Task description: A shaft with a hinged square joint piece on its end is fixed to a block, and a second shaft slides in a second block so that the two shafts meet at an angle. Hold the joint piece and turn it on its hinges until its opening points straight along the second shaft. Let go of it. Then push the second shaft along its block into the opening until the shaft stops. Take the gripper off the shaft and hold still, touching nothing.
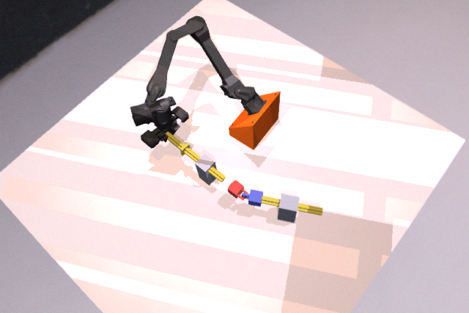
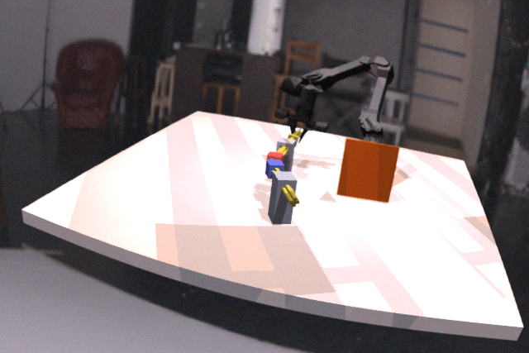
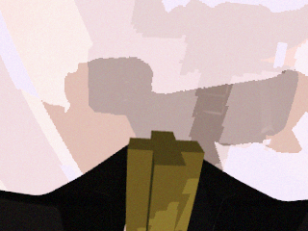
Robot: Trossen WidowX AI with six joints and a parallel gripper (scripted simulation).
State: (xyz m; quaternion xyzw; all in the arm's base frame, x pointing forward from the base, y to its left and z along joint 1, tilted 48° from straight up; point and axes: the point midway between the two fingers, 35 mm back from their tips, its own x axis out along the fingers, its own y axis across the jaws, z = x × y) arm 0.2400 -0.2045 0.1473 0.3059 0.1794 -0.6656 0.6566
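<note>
The second shaft (image 1: 192, 155) (image 2: 282, 151) (image 3: 166, 192) is yellow, with a raised collar, and runs through the second grey block (image 1: 206, 174) (image 2: 290, 163). My gripper (image 1: 166, 133) (image 2: 297, 133) (image 3: 154, 152) is shut on this shaft near its outer end, behind the collar. The inner end stands a short gap away from the red joint piece (image 1: 235, 188) (image 2: 274, 155), which is tilted toward it. The red piece hangs on the blue part (image 1: 255, 197) (image 2: 274, 168) at the end of the first shaft (image 1: 310, 210) (image 2: 290, 195), held in the other grey block (image 1: 286, 214) (image 2: 278, 203). The inside of the opening is hidden.
The orange wedge-shaped base (image 1: 261, 124) (image 2: 368, 169) carries the arm and stands to one side of the shafts. Both blocks stand on the pale table (image 1: 170, 256) (image 2: 128, 195). Patterned light and shadows cross its top.
</note>
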